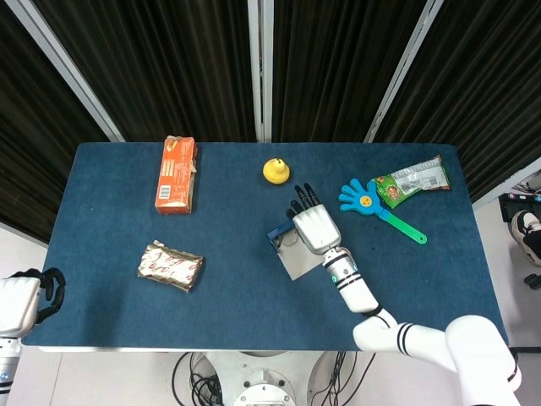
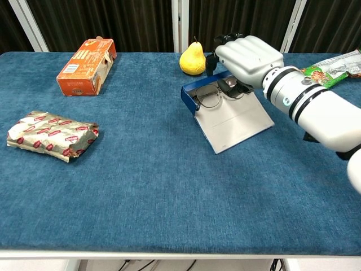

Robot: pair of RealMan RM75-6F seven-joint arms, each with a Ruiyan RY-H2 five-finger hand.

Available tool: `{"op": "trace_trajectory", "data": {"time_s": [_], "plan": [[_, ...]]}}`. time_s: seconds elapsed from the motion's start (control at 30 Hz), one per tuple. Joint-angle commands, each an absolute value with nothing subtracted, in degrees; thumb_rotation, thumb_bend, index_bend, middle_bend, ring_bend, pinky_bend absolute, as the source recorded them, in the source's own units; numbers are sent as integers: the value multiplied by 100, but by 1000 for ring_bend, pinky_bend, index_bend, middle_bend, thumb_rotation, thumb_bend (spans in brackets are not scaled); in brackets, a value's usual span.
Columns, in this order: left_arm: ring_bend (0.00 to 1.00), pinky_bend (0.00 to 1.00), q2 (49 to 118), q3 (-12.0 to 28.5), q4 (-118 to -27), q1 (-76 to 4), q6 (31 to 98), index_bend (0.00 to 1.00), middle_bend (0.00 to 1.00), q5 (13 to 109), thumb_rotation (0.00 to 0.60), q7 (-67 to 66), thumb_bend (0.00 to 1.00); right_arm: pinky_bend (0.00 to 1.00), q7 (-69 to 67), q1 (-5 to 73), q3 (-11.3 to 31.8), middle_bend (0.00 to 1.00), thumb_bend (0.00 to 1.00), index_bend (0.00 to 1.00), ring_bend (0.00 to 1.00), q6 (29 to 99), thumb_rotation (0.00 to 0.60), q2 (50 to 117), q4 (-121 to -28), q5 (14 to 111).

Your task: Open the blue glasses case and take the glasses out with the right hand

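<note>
The blue glasses case (image 2: 193, 97) is held open, its far side lifted off the blue table (image 2: 169, 192), its grey lid (image 2: 232, 119) spread flat toward me. The glasses (image 2: 210, 96) sit in the blue tray, one lens plainly visible. My right hand (image 2: 248, 56) hangs over the tray's far right end, with its thumb down on the glasses and its dark fingertips (image 2: 219, 40) curled over the far wall. It appears to pinch that wall. From above, the right hand (image 1: 313, 224) covers only part of the case (image 1: 287, 254). My left hand (image 1: 30, 300) hangs off the table's front left corner with its fingers curled in, holding nothing.
A yellow pear (image 2: 193, 59) stands just behind the case. An orange box (image 2: 86, 66) lies at the back left and a foil packet (image 2: 52, 135) at the left. A blue hand clapper (image 1: 372, 203) and a green snack bag (image 1: 412, 179) lie at the right.
</note>
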State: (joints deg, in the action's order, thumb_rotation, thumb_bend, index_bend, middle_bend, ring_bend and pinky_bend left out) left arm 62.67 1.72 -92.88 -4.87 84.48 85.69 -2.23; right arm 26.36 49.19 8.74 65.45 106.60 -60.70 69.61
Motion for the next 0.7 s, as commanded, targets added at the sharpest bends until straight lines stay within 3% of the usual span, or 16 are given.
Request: {"op": "trace_trajectory", "data": {"time_s": [0.03,0.2,0.57,0.63,0.7], "plan": [[554,573,6264,170,-9289,-485,8450,696,711,8572,600,-210,358,0,2623,4823,914,297,500,675,12,6755,600,11045,-5610,7200],[554,572,6262,168,-9284,-487,8447,686,711,8577,600,-195,358,0,2542,4809,951,313,494,681,23,6955,600,11298,-5159,7432],[554,561,6257,166,-9295,-493,8431,685,711,8569,600,-229,358,0,2618,4971,1443,315,482,684,23,6167,600,11417,-5003,6960],[554,561,6257,165,-9296,-493,8432,685,712,8568,600,-234,358,0,2746,5053,1586,310,476,654,23,5915,600,11419,-5011,6761],[554,561,6257,166,-9299,-492,8433,685,712,8567,600,-236,358,0,2882,5110,1696,294,456,561,19,5675,600,11373,-5095,6563]]}}
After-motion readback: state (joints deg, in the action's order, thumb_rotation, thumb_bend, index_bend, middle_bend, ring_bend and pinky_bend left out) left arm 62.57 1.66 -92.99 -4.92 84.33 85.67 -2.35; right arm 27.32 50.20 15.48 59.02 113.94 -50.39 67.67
